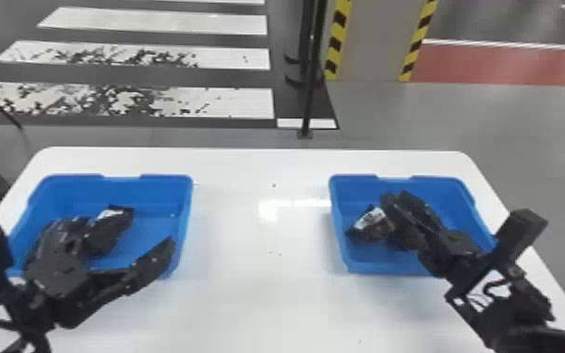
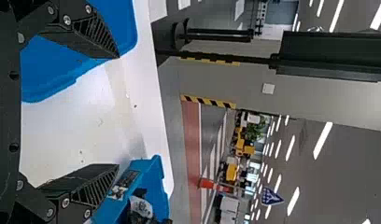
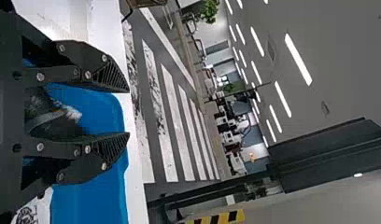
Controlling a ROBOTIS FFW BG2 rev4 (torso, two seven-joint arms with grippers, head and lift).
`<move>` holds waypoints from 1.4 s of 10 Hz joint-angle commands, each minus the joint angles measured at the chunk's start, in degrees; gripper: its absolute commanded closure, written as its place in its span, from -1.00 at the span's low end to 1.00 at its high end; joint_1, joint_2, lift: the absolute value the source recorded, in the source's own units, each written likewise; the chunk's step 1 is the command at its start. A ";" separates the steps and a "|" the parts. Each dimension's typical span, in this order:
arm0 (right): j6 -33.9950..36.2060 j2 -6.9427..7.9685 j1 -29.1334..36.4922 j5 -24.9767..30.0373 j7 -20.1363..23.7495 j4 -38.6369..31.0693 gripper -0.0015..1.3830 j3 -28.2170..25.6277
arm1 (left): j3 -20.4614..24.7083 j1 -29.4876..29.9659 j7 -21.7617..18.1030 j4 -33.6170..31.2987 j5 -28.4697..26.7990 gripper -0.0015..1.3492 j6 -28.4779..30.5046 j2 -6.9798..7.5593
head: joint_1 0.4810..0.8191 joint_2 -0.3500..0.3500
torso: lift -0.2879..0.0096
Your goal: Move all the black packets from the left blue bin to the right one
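A black packet [image 1: 109,231] with a pale patch lies in the left blue bin [image 1: 119,192], toward its far side, its creased skin catching the light. It looks light and soft, likely a slick film pouch that would give under pressure rather than break. The best hold appears to be across the full middle of its body, both fingers well down its sides; a nip at a thin end or corner could let the glossy wrapping slide free. A firm, even squeeze should do, with some sag to be expected on the lift.

The left gripper [image 2: 118,111] is poised at the left blue bin with its fingers spread wide and nothing seen between the tips. The packet lies down at its fingers in the head view, though whether either finger touches it cannot be told.

Across the white table [image 1: 258,244] from the left blue bin, the right gripper [image 3: 128,113] is over the right blue bin [image 1: 356,178], its fingertips moderately apart. Dark packets [image 1: 368,229] sit close by its fingers there, one showing between them in the wrist view, apparently resting in the bin rather than gripped.
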 commanded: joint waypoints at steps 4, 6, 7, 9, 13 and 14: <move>-3.91 1.47 21.57 5.28 -2.74 -24.25 -0.75 0.08 | 6.33 -0.81 0.62 -0.02 -4.58 -0.67 4.30 -1.00 | 0.27 0.00 | -0.01; -4.89 2.26 30.15 5.62 -2.74 -32.27 -0.74 0.88 | 7.47 -4.61 1.23 0.55 -8.46 -0.67 9.79 -0.47 | 0.27 0.22 | -0.01; -5.04 2.87 33.53 5.16 -2.74 -34.24 -0.74 0.88 | 7.24 -6.86 1.41 1.95 -10.52 -0.67 13.16 0.23 | 0.27 0.34 | -0.01; -4.89 2.96 37.04 3.57 -2.65 -35.36 -0.73 2.71 | 5.53 -12.35 2.55 6.59 -14.06 -0.67 19.07 1.11 | 0.27 0.46 | -0.01; -2.64 2.70 37.18 3.57 -0.80 -34.66 -0.71 3.28 | 1.30 -23.45 4.75 20.23 -19.21 -0.67 23.85 2.43 | 0.27 0.66 | -0.01; -2.64 2.70 37.04 3.45 -0.80 -34.52 -0.71 3.28 | -0.07 -25.28 5.10 22.62 -19.66 -0.67 24.69 2.61 | 0.27 0.66 | -0.01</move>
